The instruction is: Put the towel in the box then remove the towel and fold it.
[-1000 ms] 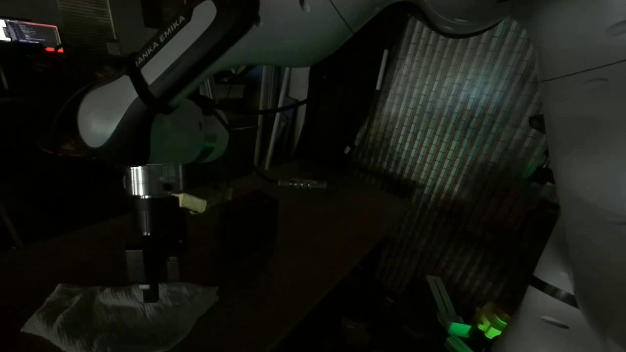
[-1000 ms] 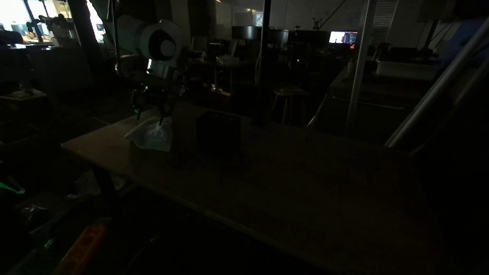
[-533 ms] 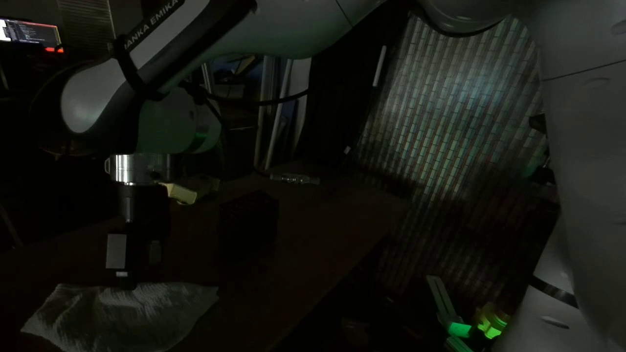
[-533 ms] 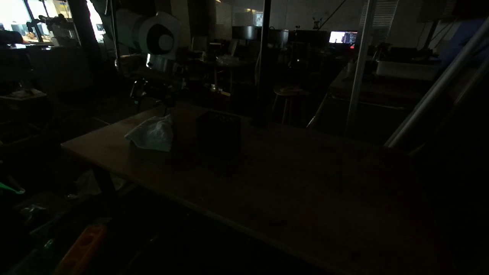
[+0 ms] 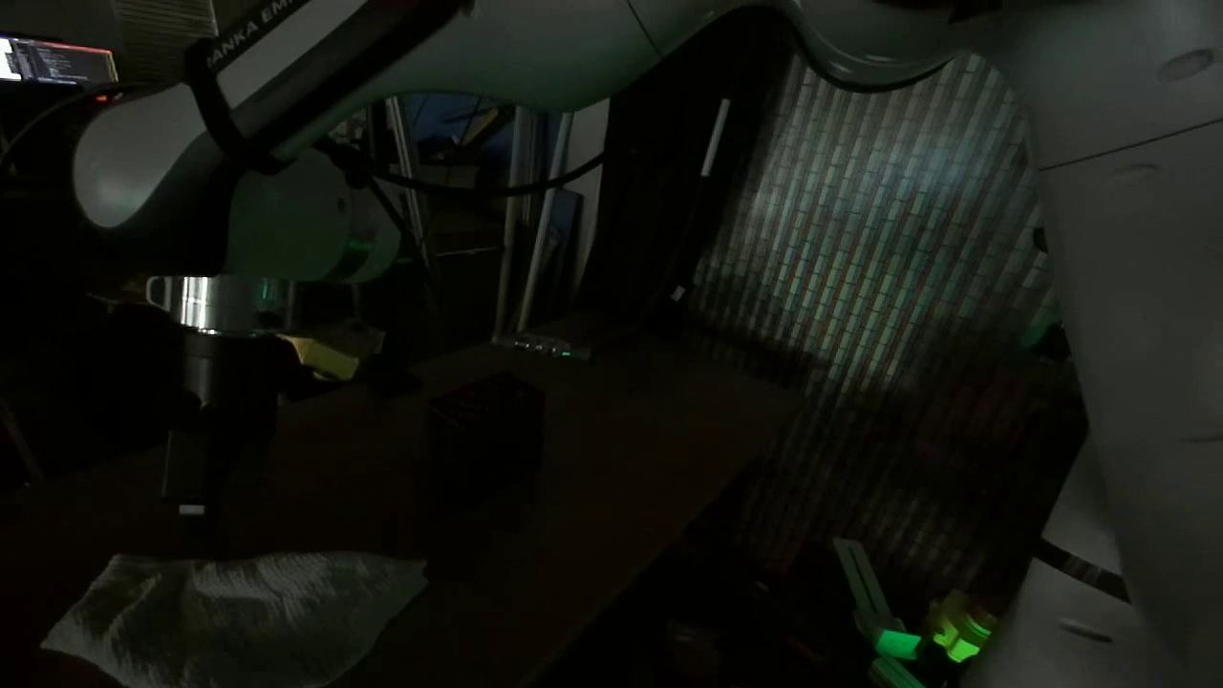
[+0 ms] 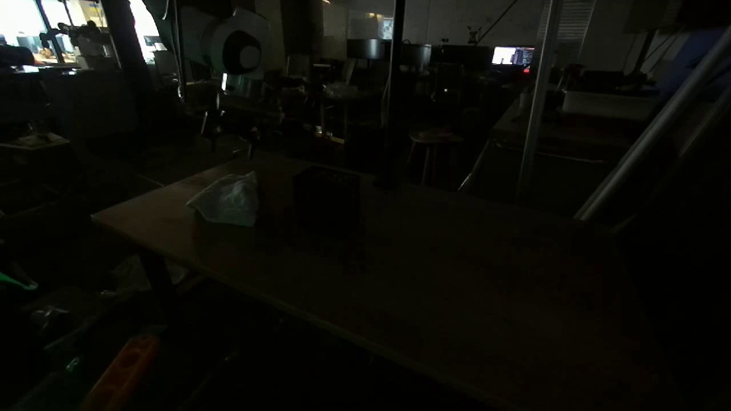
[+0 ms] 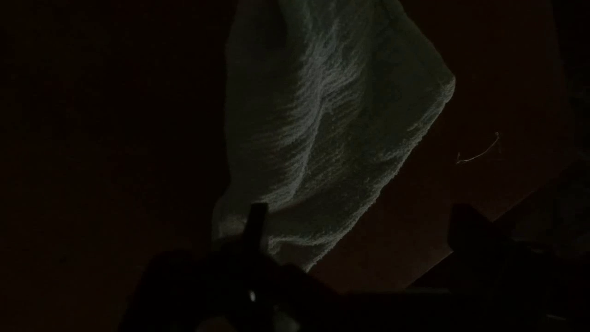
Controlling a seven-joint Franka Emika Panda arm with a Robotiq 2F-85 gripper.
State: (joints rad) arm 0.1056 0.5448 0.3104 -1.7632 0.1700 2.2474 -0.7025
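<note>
Towel (image 6: 228,201) lies rumpled on the worktop (image 6: 457,274), near the box (image 6: 326,205) and outside it, a gap between the two. Whether the box contains anything I cannot tell (its inside is too dark to make out). On the towel's side of the box, the pincer (image 7: 359,206) hangs with jaws spread wide, above the worktop and apart from both towel and box.

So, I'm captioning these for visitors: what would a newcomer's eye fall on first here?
Probably the pale, rumpled towel on the dark table, seen in both exterior views. In an exterior view, the big robot arm stretches across the top, and a bright green patch shows low at the right. A glaring bright area sits top left in an exterior view.
</note>
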